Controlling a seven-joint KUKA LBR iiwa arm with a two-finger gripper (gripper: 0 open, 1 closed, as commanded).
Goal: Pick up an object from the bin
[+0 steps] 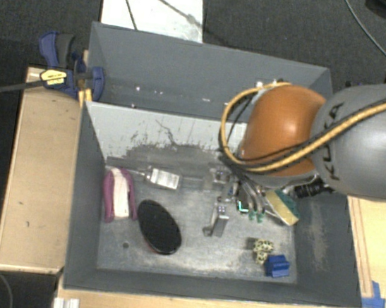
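The black oval pad [159, 227] lies near-left on the bin's [210, 81] floor; the tool [217, 224] hangs just right of it over bare floor, wide or narrow one cannot tell; a purple-and-white packet [117, 193] lies further left; a spotted cube [262, 249] and a blue block [277, 266] sit near-right.

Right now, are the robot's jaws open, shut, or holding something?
Gripper: open or shut cannot be told; it hangs low in the grey metal bin, right of the flat black oval object.
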